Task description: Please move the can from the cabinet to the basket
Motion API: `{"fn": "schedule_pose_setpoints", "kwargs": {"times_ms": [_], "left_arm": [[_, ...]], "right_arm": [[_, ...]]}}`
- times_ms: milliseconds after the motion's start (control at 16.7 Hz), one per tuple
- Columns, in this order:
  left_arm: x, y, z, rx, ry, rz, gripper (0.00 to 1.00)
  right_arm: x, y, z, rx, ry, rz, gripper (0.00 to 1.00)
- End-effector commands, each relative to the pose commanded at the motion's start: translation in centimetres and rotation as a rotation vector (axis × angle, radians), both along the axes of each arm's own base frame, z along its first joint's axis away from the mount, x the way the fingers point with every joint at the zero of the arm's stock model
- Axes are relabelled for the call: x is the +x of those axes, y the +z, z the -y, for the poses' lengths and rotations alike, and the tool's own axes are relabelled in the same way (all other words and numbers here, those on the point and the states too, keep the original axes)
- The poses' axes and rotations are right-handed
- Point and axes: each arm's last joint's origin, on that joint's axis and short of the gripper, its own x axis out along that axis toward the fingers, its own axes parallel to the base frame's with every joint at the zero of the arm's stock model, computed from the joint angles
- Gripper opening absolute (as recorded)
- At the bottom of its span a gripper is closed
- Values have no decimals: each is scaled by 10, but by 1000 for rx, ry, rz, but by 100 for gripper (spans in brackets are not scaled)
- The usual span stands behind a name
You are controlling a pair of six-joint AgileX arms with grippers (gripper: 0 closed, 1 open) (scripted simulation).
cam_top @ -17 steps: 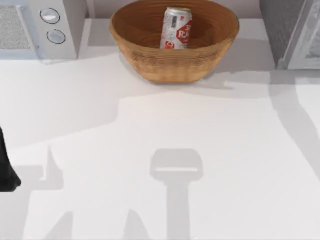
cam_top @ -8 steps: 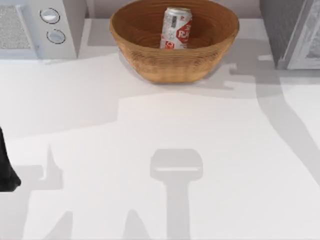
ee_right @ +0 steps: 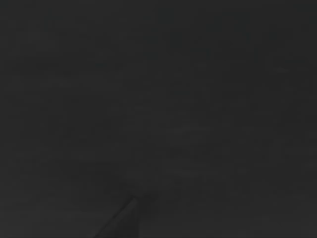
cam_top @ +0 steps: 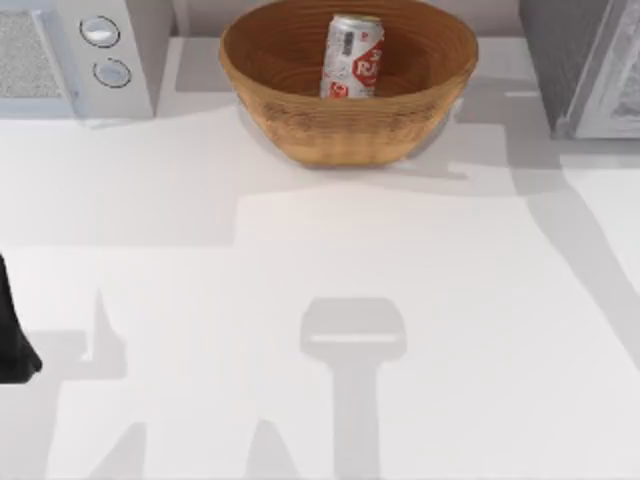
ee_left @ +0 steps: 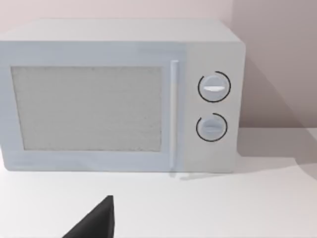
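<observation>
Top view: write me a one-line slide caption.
The can stands upright inside the basket, between the white appliance and the cabinet, on the table.

Left arm (cam_top: 14,335) sits parked at the table's left edge.

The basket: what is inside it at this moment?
The can stands upright inside the basket, resting on its ribbed rings. The basket's near wall covers the can's bottom, so where its base sits cannot be seen.
</observation>
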Motion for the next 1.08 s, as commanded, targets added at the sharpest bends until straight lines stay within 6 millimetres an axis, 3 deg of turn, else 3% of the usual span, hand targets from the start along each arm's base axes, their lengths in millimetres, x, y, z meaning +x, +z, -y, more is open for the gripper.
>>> {"fn": "schedule_pose_setpoints", "kwargs": {"times_ms": [360,600,840,1080], "left_arm": [[0,0,0,0,0,0,100],[0,0,0,0,0,0,100],[0,0,0,0,0,0,100],[0,0,0,0,0,0,100]], "right_arm": [[-13,3,4,5,3,19,100],[-35,-8,19,8,2,31,100],[-67,-35,38,9,7,38,100],[-105,-87,58,5,12,33,100]]}}
